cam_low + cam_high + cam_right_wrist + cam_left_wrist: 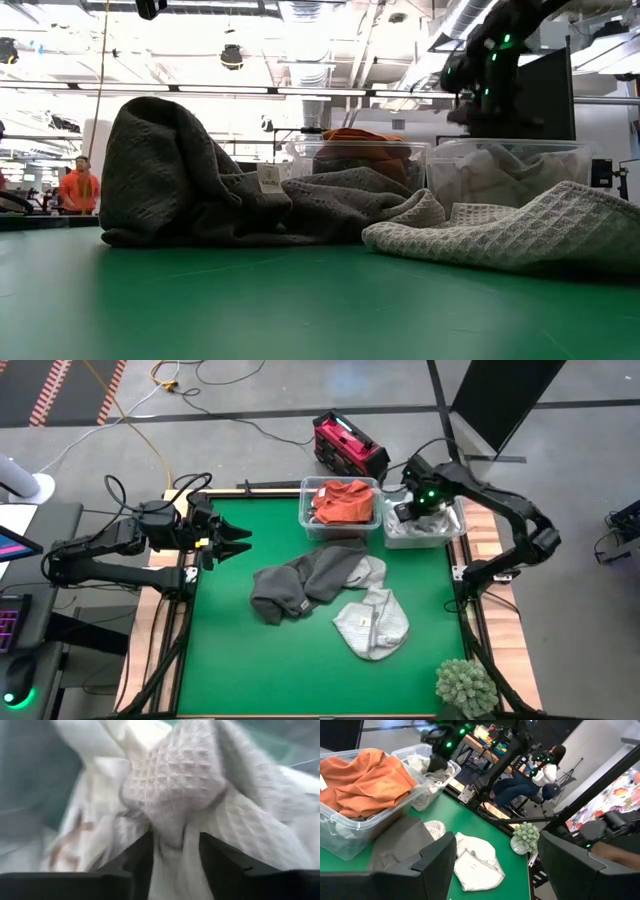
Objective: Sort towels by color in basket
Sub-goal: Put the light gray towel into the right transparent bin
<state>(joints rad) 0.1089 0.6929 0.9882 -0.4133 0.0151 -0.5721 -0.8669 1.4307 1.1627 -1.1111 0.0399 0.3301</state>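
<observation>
Two clear bins stand at the table's far edge. The left bin (340,510) holds a rust-orange towel (342,502). The right bin (428,532) holds white and light grey towels (170,785). My right gripper (415,510) hangs over that bin, pointing down, fingers apart with a bunched waffle-weave towel between them. A dark grey towel (300,585) and a light grey towel (372,622) lie crumpled on the green mat, touching each other. My left gripper (240,545) waits open at the table's left side, above the mat. My right gripper comes from above, and a bunched fold of the light waffle towel (172,832) stands in the gap between its two fingers (142,855). The rest of the towel lies on the pile in the right bin. I cannot tell whether the fingers touch the cloth.
A green spiky plant ball (466,688) sits at the table's near right corner. A red case (348,445) lies on the floor beyond the bins. Bare green mat (230,660) stretches along the near and left sides. A seated person (535,782) shows beyond the table.
</observation>
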